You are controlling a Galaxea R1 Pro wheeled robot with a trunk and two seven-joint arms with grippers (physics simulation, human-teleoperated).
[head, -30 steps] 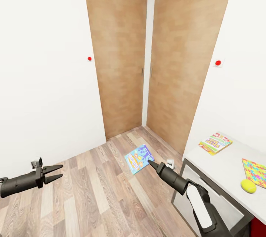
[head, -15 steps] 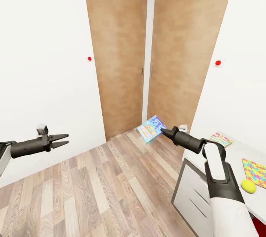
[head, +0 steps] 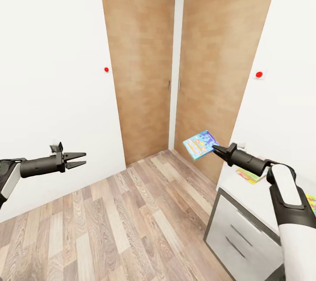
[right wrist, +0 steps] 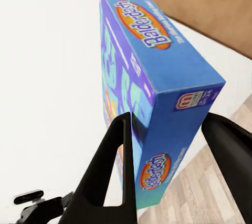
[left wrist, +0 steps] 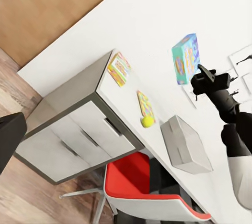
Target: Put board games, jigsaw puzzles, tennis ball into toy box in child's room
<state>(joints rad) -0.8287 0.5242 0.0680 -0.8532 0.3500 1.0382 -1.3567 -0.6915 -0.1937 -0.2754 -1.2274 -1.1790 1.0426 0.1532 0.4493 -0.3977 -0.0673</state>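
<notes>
Right gripper [head: 216,149] is clamped on the blue board game [head: 200,144], box edge pinched between both fingers [right wrist: 116,156] per the right wrist view, box held in the air just off the near end of the table [head: 245,193], in front of the wooden doors [head: 140,62]. Left gripper [head: 81,160] hangs over the floor well away from the table, fingers parted, holding nothing. On the table, going along it from the near end: a second board game [left wrist: 119,68] flat at the corner, then a jigsaw puzzle [left wrist: 145,105] with the tennis ball [left wrist: 147,121] touching or just beside it, then the grey toy box [left wrist: 186,144] further along, red chair [left wrist: 142,195] tucked below. Step in hand looks like carry-to-box. To do it well: keep the pinch firm since grip is only on one edge and the box could swing; carry over the puzzle and ball without brushing them; centre over the toy box before letting go. Can't tell if the box top is open.
</notes>
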